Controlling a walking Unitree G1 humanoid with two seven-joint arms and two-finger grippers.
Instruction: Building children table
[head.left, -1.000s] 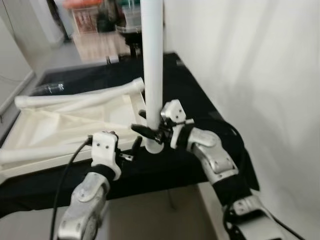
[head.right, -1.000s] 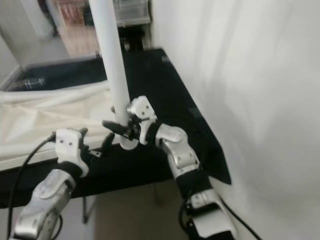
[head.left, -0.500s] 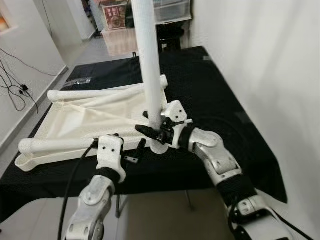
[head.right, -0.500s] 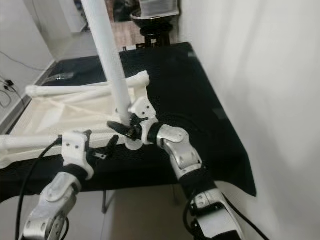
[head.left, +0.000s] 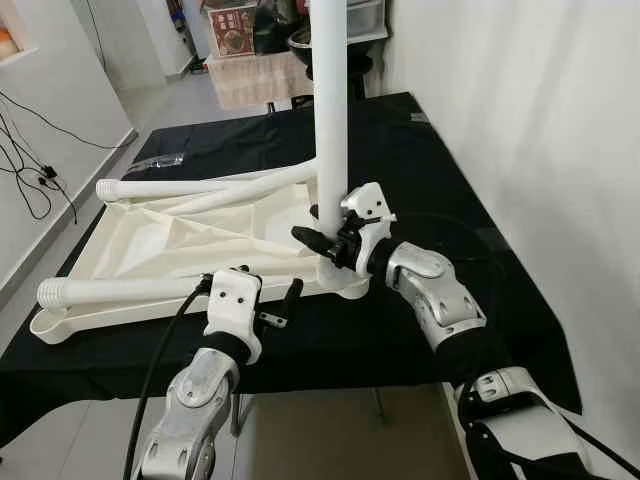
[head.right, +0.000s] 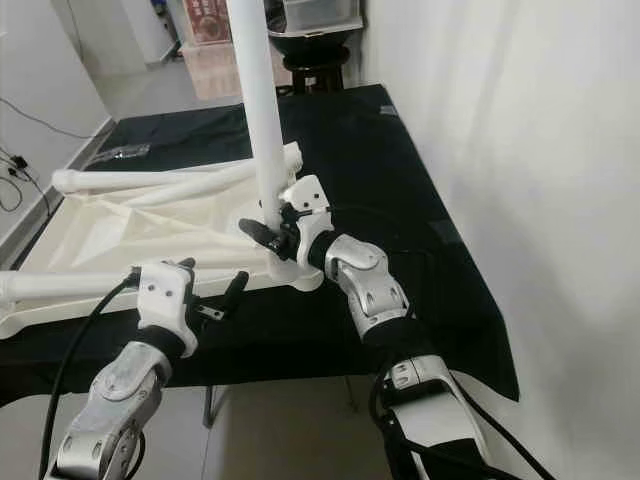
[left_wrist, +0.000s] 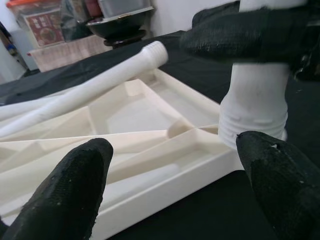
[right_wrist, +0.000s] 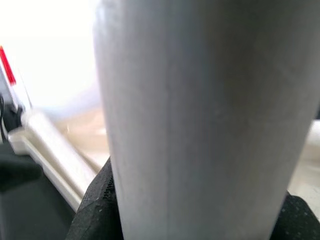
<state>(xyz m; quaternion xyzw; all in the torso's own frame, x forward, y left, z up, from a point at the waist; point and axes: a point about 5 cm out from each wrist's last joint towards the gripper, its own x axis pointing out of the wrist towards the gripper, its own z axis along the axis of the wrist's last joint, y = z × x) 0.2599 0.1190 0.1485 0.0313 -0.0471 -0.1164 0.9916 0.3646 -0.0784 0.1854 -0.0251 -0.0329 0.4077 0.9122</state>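
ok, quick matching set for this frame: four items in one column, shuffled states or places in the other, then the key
Items:
1. right gripper
2. left gripper
3. upright white leg
4. loose white leg

States or places:
A. open, holding nothing, at the tabletop's near edge
B. lying flat along the near side of the tabletop
C. standing at the tabletop's near right corner
D. shut on a leg low down, just above its base

Pairs: 1-D, 2-A, 3-C, 4-B
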